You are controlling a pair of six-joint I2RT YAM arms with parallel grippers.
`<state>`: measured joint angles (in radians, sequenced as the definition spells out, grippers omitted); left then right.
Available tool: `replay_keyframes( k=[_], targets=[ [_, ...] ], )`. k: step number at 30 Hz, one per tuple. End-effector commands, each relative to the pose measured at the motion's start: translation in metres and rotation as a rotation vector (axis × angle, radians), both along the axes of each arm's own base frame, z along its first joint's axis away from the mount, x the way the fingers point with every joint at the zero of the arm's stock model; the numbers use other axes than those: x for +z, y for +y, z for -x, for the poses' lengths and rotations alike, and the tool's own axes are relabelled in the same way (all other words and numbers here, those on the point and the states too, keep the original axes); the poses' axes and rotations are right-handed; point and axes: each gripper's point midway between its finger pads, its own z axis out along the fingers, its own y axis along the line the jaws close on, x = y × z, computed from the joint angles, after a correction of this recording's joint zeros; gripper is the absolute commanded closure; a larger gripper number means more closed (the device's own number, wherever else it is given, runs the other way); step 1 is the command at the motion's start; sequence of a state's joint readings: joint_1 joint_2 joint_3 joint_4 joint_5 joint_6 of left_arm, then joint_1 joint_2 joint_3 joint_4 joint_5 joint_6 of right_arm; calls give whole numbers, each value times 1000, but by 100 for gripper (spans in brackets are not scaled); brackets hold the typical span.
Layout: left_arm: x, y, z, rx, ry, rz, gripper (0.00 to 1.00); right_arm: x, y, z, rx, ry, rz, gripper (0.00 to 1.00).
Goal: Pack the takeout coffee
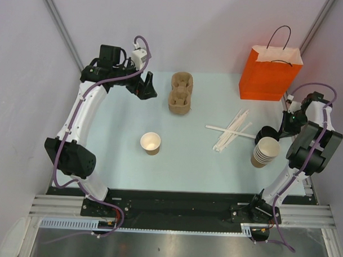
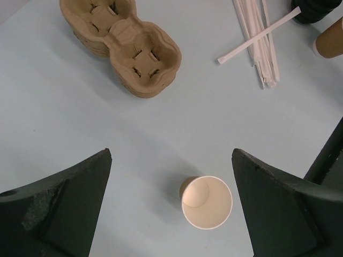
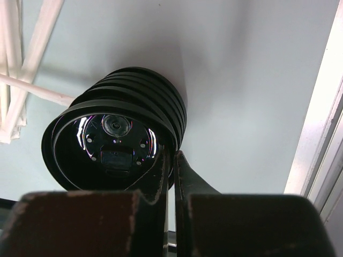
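Right gripper [image 3: 172, 160]: pinched thin, seemingly on the rim of the top round black plastic lid [image 3: 115, 142] of a stack, at the table's 3 o'clock.
Left gripper [image 2: 171, 155]: jaws wide, empty, hovering at 10 o'clock.
Small tan kraft-paper cup [image 1: 150, 143]: upright, lidless, mid-table.
Brown moulded-pulp carrier [image 1: 181, 93]: at 12 o'clock, pockets empty.
Remaining: lidding and packing, by my judgement.

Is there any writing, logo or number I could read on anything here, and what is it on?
No readable text in any view.
The orange bag, the single cup, the stacked cups, the cardboard carriers, the black lids and the wrapped straws all look plain, with no print showing.
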<state>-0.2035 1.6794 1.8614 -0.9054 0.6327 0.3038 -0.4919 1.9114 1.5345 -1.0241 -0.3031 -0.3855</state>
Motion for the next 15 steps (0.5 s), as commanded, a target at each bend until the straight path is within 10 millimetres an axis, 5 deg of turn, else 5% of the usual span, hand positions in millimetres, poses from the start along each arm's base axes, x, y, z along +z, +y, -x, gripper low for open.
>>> replay_keyframes(
  k=[1, 9, 15],
  targets=[
    [26, -1, 10, -47, -79, 5, 1, 38, -2, -12, 8, -95, 10, 100],
    [47, -12, -1, -88, -120, 41, 1, 49, 3, -15, 1, -117, -67, 100],
    [85, -83, -8, -191, -166, 135, 1, 62, 5, -19, -4, -151, -113, 100]
  ],
)
